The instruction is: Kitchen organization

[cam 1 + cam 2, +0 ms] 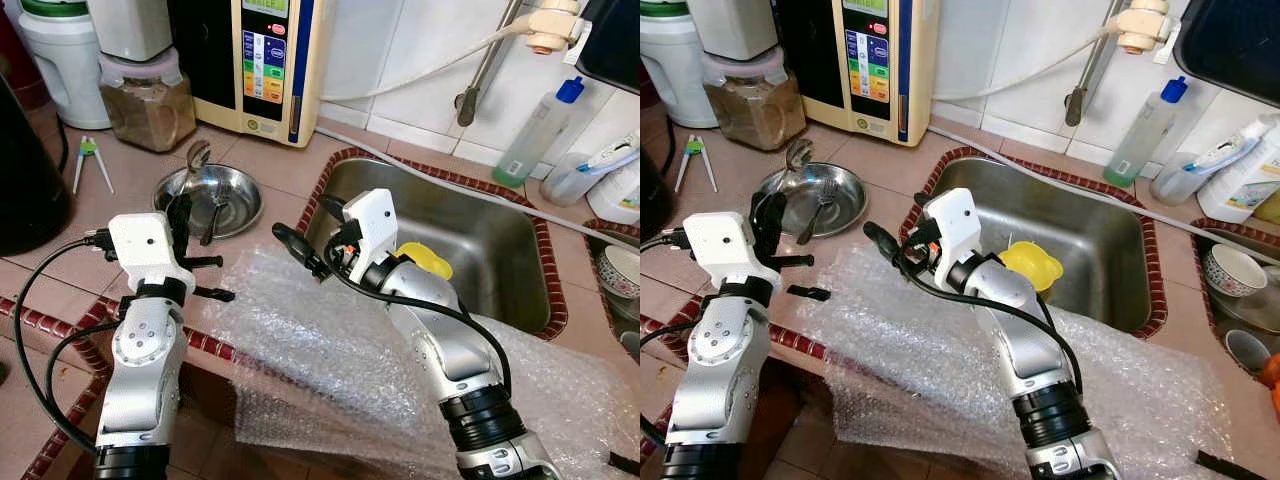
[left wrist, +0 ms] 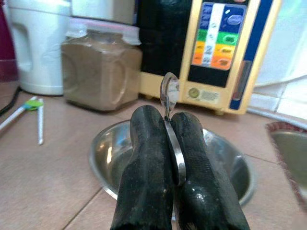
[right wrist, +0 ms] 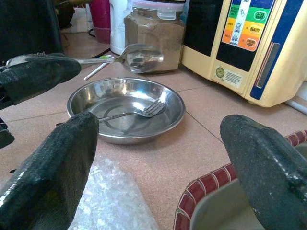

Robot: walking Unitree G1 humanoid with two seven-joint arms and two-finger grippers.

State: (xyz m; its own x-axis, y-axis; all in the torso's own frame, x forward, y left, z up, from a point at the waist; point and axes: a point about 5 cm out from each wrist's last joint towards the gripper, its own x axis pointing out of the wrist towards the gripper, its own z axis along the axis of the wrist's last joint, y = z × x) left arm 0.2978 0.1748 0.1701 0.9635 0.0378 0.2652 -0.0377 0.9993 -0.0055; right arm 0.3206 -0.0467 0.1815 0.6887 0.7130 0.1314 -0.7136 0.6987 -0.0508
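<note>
My left gripper (image 2: pixel 173 163) is shut on the handle of a metal spoon (image 2: pixel 170 91), held over the near left side of a shallow steel bowl (image 1: pixel 245 190) on the tiled counter. The spoon (image 1: pixel 197 155) points up and away from me. A fork (image 3: pixel 144 111) lies inside the bowl. My right gripper (image 1: pixel 310 225) is open and empty. It hovers at the left rim of the sink, just right of the bowl, pointing toward it. A sheet of bubble wrap (image 1: pixel 330 350) is spread over the counter's front edge under the right arm.
A steel sink (image 1: pixel 480 240) holds a yellow cup-like piece (image 1: pixel 1030 265). Behind the bowl stand a jar of brown powder (image 1: pixel 148 105) and a cream water machine (image 1: pixel 270 60). White tongs (image 1: pixel 88 160) lie at the left. Bottles (image 1: pixel 535 125) and bowls (image 1: pixel 1235 270) crowd the right.
</note>
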